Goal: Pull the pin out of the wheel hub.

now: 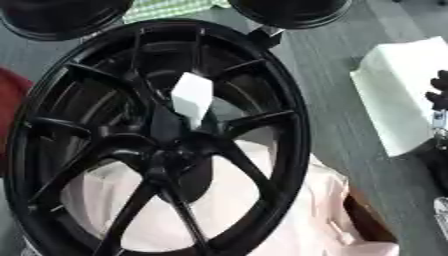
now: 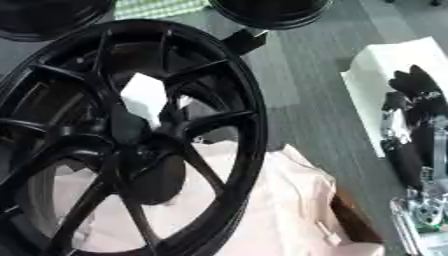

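Floor: grey striped surface (image 2: 302, 75) under the whole work area.
Wheel hub: black multi-spoke wheel hub (image 1: 157, 145), tilted, well to the left of my fingers, not touched by them.
Pin: white faceted piece (image 1: 192, 96) standing at the hub centre, between the spokes; I take it for the pin, well apart from my right hand.
Cloth: pale pink sheet (image 2: 289, 200) lying under the hub, below and left of my fingers.
White block: white block (image 1: 398, 90) directly behind my fingertips.
Right hand: my right hand (image 2: 411, 125) at the right edge, fingers straight, pointing up, holding nothing.
Left hand: not visible.
Other rims: black rims (image 2: 271, 11) at the far edge.
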Controlling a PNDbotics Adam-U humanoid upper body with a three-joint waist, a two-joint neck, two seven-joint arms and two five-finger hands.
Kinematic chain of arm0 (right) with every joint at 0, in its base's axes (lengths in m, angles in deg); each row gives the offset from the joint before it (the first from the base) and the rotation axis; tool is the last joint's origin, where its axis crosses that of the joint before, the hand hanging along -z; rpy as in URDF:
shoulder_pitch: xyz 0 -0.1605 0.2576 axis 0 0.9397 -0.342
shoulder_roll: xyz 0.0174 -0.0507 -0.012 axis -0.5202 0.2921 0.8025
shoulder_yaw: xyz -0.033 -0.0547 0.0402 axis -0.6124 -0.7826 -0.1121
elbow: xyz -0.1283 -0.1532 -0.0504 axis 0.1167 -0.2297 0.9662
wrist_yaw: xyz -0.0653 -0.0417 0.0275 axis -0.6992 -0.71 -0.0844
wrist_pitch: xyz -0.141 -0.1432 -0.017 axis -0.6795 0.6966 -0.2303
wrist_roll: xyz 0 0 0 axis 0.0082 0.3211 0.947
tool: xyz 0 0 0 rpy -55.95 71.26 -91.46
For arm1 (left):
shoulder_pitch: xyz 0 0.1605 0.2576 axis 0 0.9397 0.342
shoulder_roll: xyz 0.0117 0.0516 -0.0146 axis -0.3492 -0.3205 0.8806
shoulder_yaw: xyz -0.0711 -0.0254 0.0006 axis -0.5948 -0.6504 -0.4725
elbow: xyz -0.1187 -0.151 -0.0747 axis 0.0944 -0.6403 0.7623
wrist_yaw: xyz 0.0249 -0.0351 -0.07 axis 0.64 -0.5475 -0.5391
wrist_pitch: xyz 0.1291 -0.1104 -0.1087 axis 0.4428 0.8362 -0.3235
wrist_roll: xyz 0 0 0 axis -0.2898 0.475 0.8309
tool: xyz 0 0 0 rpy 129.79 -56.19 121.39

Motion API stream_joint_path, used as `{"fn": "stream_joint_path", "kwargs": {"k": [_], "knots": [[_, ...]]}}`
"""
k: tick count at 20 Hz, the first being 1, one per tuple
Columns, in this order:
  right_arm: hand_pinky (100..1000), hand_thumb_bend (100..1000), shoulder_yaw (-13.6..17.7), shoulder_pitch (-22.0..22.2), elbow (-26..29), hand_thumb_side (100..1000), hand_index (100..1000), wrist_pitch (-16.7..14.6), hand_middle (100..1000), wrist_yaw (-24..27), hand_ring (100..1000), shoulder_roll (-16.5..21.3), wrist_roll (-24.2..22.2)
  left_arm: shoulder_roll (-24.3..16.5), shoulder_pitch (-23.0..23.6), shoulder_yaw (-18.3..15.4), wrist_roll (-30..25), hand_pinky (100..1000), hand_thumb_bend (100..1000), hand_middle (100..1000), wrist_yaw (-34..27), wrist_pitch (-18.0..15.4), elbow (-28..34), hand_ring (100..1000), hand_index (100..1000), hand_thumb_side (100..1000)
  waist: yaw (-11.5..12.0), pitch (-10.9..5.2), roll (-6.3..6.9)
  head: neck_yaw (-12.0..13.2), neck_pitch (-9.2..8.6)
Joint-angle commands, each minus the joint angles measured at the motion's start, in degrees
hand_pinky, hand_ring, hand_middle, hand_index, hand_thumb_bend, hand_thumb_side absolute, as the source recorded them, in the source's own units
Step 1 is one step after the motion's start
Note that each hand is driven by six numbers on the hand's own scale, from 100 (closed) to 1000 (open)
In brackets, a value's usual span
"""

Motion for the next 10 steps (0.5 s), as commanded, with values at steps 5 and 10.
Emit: {"fn": "stream_joint_path", "kwargs": {"k": [5,10], "knots": [[822,100,0.61,0.01,1.39,563,912,-0.31,805,0.4,853,1.22,0.23,-1.95,-0.81,-3.25,8.41,836,100,684,-2.71,4.17,3.24,804,827,628,0.11,-1.47,-0.11,-0.38,-0.41],[822,100,0.71,0.1,1.39,562,911,-0.8,804,0.47,852,1.34,0.38,-0.12,0.7,-3.24,33.67,750,100,616,-24.54,5.61,13.7,733,812,632,0.06,-1.48,-0.48,-0.27,-0.35]]}}
